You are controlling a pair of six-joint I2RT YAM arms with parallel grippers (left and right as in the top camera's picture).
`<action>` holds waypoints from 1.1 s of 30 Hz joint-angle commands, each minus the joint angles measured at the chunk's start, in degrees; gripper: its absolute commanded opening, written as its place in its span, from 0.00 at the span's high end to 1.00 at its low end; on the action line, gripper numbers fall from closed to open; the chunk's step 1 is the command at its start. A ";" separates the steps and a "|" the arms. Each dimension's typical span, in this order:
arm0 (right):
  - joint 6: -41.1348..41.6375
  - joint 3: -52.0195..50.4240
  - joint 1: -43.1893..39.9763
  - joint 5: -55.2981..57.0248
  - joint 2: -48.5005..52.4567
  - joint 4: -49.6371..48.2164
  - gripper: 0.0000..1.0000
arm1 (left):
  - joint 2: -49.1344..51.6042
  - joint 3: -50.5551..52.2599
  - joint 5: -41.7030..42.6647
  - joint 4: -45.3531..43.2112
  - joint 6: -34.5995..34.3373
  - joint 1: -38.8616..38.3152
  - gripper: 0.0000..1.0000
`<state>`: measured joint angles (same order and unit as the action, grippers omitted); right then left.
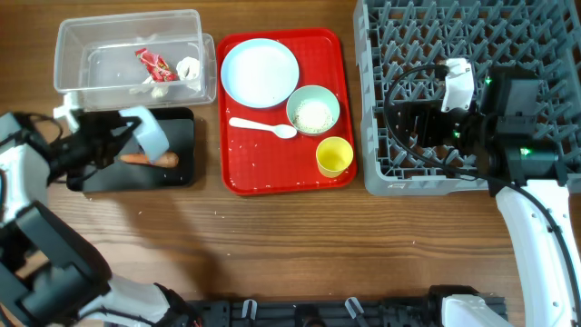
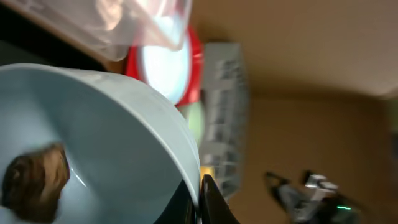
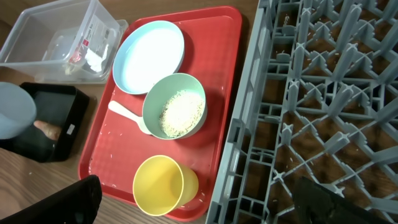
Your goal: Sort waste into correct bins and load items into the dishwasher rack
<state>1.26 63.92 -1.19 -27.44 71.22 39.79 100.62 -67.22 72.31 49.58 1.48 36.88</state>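
Observation:
My left gripper [image 1: 125, 138] is shut on the rim of a pale blue bowl [image 1: 151, 133], held tilted over the black tray [image 1: 186, 173]. In the left wrist view the fingers [image 2: 200, 200] pinch the bowl [image 2: 112, 137], and a small dark food scrap [image 2: 34, 180] lies inside it. An orange carrot piece [image 1: 150, 159] lies in the black tray. The clear tub [image 1: 91, 45] holds a red-and-white wrapper [image 1: 154, 64] and white tissue [image 1: 187, 69]. My right gripper [image 1: 408, 123] is open and empty above the grey rack [image 1: 545, 36], near its left edge [image 3: 205, 208].
The red serving tray [image 1: 254, 177] holds a pale blue plate [image 1: 260, 73], a bowl of rice [image 1: 313, 111], a white spoon [image 1: 263, 127] and a yellow cup [image 1: 333, 156]. These also show in the right wrist view, with the cup [image 3: 163, 185] nearest the rack.

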 commanded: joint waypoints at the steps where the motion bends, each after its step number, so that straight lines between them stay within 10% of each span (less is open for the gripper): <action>1: 0.76 1.22 0.20 -1.18 0.59 -0.31 0.00 | 4.39 0.63 18.03 0.26 2.32 3.56 0.96; 24: 1.73 1.22 0.20 -0.94 0.59 -0.98 0.00 | 1.64 0.57 17.57 1.42 -3.65 2.27 0.96; 33: 1.75 1.22 0.20 -0.94 0.59 -1.81 0.00 | -11.26 0.46 1.18 1.33 -8.02 -5.14 0.96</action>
<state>2.37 63.92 -1.19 -27.44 71.22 38.20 96.36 -67.00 83.18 50.94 -2.90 35.92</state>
